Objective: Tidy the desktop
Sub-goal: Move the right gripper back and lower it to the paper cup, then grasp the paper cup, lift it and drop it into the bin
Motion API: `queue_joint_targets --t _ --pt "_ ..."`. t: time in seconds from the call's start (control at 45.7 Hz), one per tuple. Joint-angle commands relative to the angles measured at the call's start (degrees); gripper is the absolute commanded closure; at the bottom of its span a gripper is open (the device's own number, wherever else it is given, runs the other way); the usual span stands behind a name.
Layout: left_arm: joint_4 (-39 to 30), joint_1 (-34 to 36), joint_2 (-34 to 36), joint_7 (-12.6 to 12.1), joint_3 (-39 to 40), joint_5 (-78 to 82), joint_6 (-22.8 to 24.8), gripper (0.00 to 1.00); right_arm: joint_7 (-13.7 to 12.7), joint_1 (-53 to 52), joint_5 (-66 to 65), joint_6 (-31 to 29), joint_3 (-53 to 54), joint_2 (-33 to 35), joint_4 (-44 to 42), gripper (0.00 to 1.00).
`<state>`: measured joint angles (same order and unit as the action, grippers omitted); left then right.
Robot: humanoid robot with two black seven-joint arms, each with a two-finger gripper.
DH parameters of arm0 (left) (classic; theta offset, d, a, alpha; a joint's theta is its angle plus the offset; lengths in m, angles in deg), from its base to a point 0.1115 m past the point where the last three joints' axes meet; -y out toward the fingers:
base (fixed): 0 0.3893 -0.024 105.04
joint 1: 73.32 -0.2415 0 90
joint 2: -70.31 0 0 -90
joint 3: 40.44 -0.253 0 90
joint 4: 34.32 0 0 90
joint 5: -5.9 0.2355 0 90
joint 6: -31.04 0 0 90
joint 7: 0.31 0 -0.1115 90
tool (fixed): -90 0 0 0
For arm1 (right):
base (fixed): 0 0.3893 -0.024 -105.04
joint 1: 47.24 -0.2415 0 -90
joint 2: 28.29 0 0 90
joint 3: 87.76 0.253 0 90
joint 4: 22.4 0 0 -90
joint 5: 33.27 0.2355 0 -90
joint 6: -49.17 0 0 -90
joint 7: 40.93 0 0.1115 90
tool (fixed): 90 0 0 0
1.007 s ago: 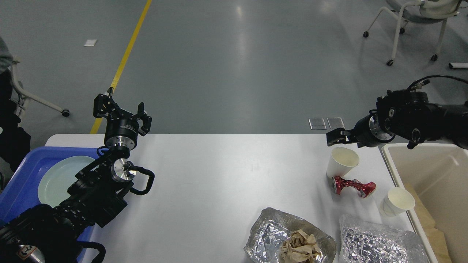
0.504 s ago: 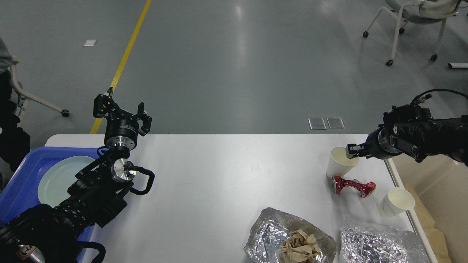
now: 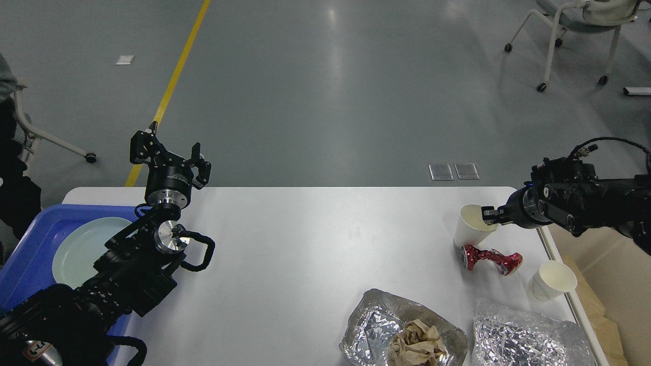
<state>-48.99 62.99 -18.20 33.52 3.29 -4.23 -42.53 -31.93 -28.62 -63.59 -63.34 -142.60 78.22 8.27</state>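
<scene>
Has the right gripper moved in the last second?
Yes. The right gripper has come down and rightward, from above the far paper cup to its rim.

The desktop [image 3: 315, 244] is smooth, matt white, with a faint sheen. On its right side, 2 crinkled foil trays [image 3: 386, 317] [image 3: 524, 335] glitter, rough and silvery; the left one holds crumpled brown paper [image 3: 418, 343]. A crushed can [image 3: 491, 259] shows glossy red metal. 2 paper cups [image 3: 473, 226] [image 3: 552, 279] look matt off-white. At the far left, a blue plastic tray [image 3: 30, 244] is smooth and slightly glossy, holding a pale, smooth plate [image 3: 81, 249]. Both arms are matt black, with polished metal rings at the left wrist [image 3: 165, 195]. The floor [image 3: 325, 91] is glossy grey.
</scene>
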Motion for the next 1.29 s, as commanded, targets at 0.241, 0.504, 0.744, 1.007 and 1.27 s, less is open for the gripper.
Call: queue_joint_targets --t 0.241,0.504,0.744,1.007,1.27 --pt "0.0 0.0 0.0 0.0 -0.05 -0.07 0.0 0.0 0.57 0.45 0.01 0.46 0.26 -0.33 0.09 1.0" --pt "0.0 0.0 0.0 0.0 0.04 0.02 0.0 0.0 1.01 -0.96 0.09 0.2 1.57 0.46 0.62 1.0" --pt "0.0 0.0 0.0 0.0 -0.05 -0.07 0.0 0.0 3.91 -18.34 0.44 -7.87 6.06 7.57 10.27 1.0" --pt "0.0 0.0 0.0 0.0 0.04 0.02 0.0 0.0 6.46 -42.95 0.97 -29.93 14.13 18.29 24.51 1.0" --pt "0.0 0.0 0.0 0.0 -0.05 0.02 0.0 0.0 5.94 -59.74 7.11 -32.48 33.12 26.03 29.36 1.0"
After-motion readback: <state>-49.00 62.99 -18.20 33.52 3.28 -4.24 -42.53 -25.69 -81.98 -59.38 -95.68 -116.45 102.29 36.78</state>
